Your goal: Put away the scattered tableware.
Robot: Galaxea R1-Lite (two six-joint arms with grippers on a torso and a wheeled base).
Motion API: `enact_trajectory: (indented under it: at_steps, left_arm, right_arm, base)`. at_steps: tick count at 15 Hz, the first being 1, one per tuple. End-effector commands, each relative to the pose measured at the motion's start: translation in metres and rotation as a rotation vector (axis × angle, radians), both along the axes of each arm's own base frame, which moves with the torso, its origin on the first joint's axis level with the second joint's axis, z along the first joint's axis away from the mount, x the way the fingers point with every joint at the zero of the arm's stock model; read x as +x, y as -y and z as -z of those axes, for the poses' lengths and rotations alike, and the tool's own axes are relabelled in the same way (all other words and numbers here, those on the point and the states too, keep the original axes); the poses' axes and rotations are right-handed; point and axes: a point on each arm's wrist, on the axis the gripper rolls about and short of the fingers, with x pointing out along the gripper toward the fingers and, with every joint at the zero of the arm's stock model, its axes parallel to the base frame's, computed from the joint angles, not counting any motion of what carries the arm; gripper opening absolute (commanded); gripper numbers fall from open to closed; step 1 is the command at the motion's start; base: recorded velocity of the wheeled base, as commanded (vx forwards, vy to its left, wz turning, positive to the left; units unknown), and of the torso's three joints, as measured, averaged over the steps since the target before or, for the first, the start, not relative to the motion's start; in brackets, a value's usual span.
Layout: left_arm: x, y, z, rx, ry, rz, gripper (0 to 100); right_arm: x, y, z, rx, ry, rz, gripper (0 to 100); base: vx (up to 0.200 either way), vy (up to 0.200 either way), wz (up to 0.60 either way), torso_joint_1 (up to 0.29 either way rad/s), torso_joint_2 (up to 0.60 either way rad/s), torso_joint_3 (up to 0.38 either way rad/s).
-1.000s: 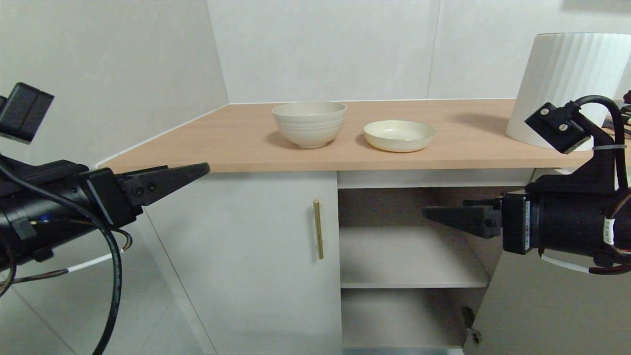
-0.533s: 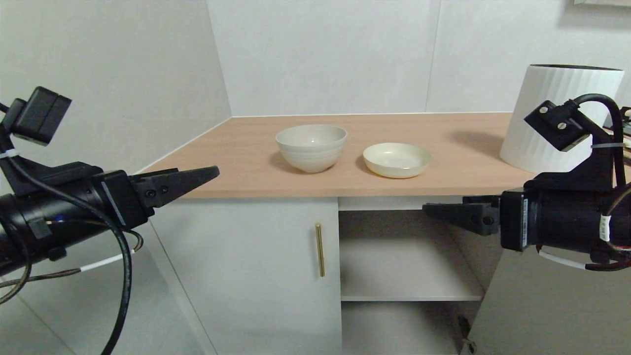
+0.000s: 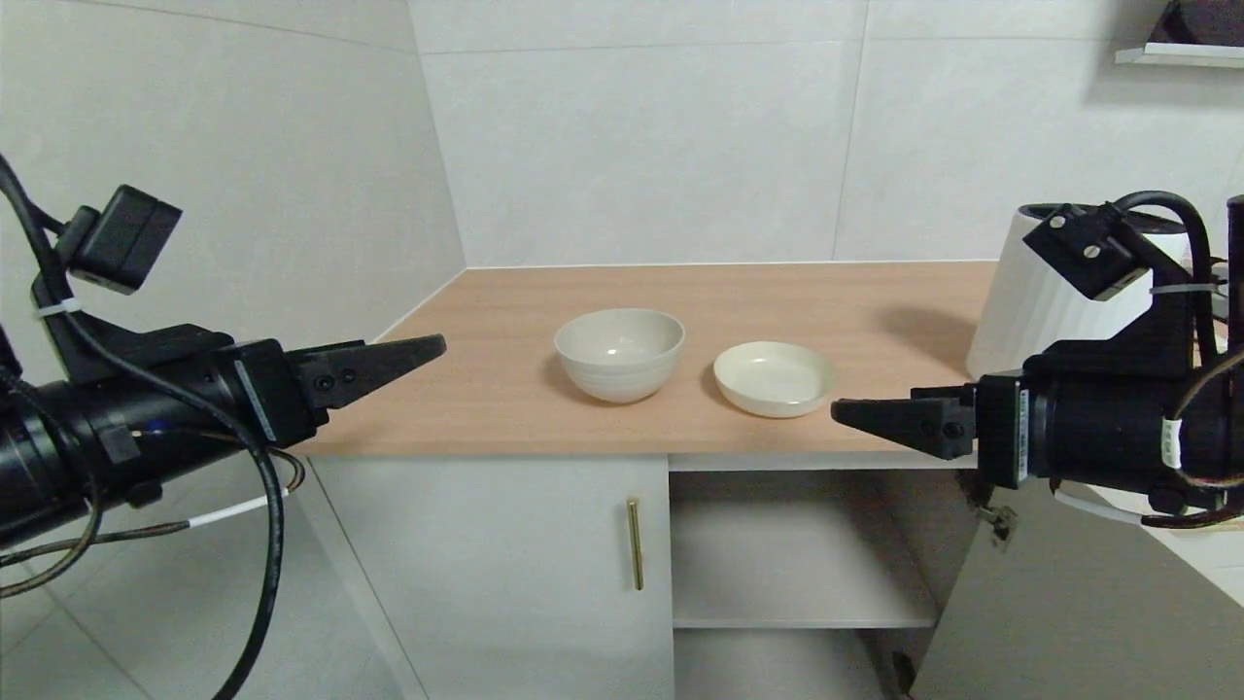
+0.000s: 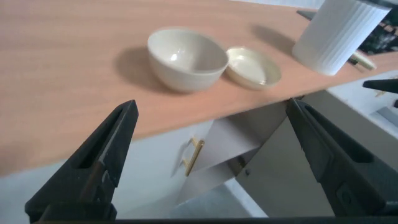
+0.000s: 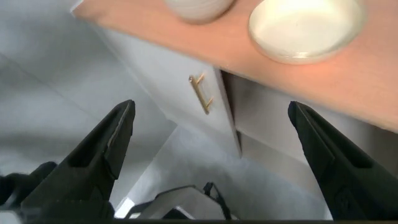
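Observation:
A cream ribbed bowl (image 3: 619,353) stands on the wooden counter (image 3: 486,408), and a shallow cream plate (image 3: 775,377) lies just to its right. My left gripper (image 3: 431,344) hovers off the counter's front left edge, level with the top, open and holding nothing. My right gripper (image 3: 842,412) sits at the front edge, just right of the plate, also open and holding nothing. The left wrist view shows the bowl (image 4: 186,57) and plate (image 4: 254,66) beyond the gripper (image 4: 211,168). In the right wrist view, the plate (image 5: 305,28) lies beyond that gripper (image 5: 214,155).
A tall white ribbed container (image 3: 1020,301) stands on the counter at the right. Below, the left cabinet door with a brass handle (image 3: 634,544) is closed. The right door (image 3: 1050,603) hangs open, showing a bare shelf (image 3: 797,574). Tiled walls close off the back and left.
The head camera has risen, so the counter sits lower in the picture. Both grippers have come up from below the counter top to about its level, still open.

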Motion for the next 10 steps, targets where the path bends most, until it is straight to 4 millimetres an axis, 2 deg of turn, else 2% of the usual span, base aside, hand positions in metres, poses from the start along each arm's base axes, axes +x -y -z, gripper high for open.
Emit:
enact_trajectory:
  at_steps: [1, 4, 5, 6, 8, 10]
  left_arm:
    - [0.009, 0.003, -0.001, 0.001, -0.008, 0.007, 100]
    - [0.032, 0.010, -0.013, 0.002, -0.013, 0.013, 100]
    - [0.047, 0.015, -0.020, 0.012, -0.058, 0.018, 100]
    - [0.056, 0.019, -0.022, 0.024, -0.118, 0.024, 100]
    - [0.079, 0.032, -0.006, 0.029, -0.283, 0.029, 100]
    - [0.107, 0.044, 0.008, -0.096, -0.420, -0.038, 100]
  right_arm:
    - [0.006, -0.004, 0.004, -0.011, -0.006, -0.001, 100]
    - [0.037, -0.011, 0.012, -0.031, 0.044, 0.070, 100]
    - [0.051, -0.015, 0.010, -0.045, 0.042, 0.158, 100]
    - [0.057, -0.017, 0.009, -0.039, 0.014, 0.205, 100]
    - [0.066, -0.017, 0.005, 0.020, -0.046, 0.264, 100]
    - [0.074, -0.014, 0.009, 0.020, -0.059, 0.292, 100]
  base:
    - [0.000, 0.000, 0.00, 0.105, -0.26, -0.159]
    - [0.000, 0.000, 0.00, 0.043, -0.09, -0.064]
    - [0.000, 0.000, 0.00, 0.000, 0.00, 0.000]
    - [0.000, 0.000, 0.00, 0.000, 0.00, 0.000]
    - [0.000, 0.000, 0.00, 0.000, 0.00, 0.000]
    - [0.000, 0.000, 0.00, 0.000, 0.00, 0.000]
